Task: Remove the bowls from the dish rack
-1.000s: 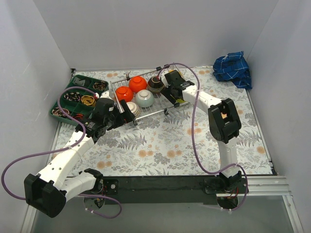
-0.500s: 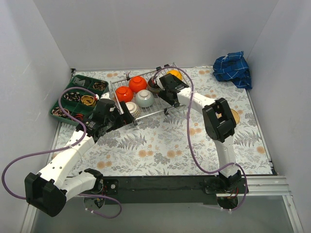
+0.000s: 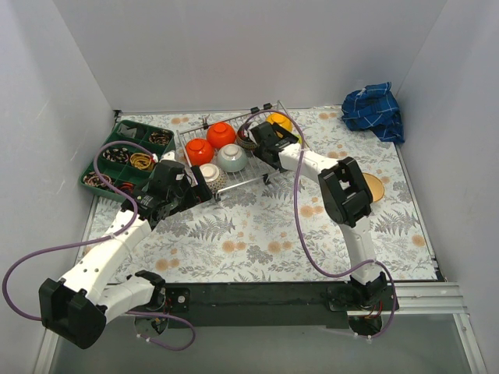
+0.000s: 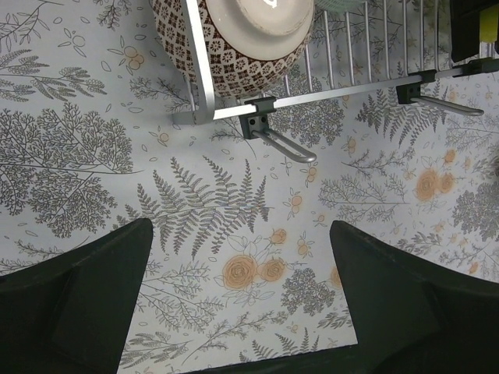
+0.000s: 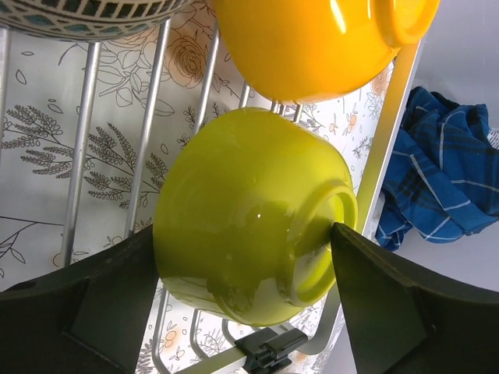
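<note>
Looking from above, the dish rack (image 3: 251, 173) sat far back on the floral cloth (image 3: 257, 226); left wrist showed the left gripper (image 4: 240, 234) gaping wide beside its corner; right wrist showed the right gripper (image 5: 242, 241) wide around a lime bowl (image 5: 242, 202) inside it

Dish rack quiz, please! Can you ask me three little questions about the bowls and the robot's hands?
1. True or false: the left gripper is holding something.
2. Which colour is the bowl that the right gripper reaches around? A red, B lime green, C white.
3. In the view from above, what lies at the far right corner of the table?

Key: 1 false, it is open and empty. 2 B. 3 a blue cloth.
</note>
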Tool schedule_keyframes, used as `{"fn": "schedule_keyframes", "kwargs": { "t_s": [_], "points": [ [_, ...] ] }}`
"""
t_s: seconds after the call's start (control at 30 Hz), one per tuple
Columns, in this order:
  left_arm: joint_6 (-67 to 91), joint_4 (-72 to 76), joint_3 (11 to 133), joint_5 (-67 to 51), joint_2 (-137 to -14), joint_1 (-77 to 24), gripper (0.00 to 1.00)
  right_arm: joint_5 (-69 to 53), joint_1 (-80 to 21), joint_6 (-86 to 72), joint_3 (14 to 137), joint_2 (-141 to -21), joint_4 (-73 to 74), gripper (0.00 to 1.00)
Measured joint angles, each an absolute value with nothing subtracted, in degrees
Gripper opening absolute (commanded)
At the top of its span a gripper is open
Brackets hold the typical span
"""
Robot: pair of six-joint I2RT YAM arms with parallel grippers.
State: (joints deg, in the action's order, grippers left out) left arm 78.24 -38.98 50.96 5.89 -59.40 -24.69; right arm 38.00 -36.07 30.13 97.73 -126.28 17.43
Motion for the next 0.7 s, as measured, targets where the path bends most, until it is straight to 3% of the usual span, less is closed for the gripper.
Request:
{"fn": "schedule_keyframes", "kwargs": {
  "t_s": [0.3,0.53,0.7],
  "points": [
    [78.24,-39.00,50.98,6.09,-58.70,-24.69,0.98,40.34,-38.06,30.30,97.71,-126.10,17.04,0.65],
    [78.24,-38.96,50.98,6.37,-57.19,-24.69,0.98,38.72,-39.46,30.13,97.71,-124.62,17.19,0.56],
    [78.28,-38.96,50.98,6.46,-56.69,-24.69,0.98,36.29,-40.62,29.30,97.71,-123.00,17.72,0.43]
  ]
}}
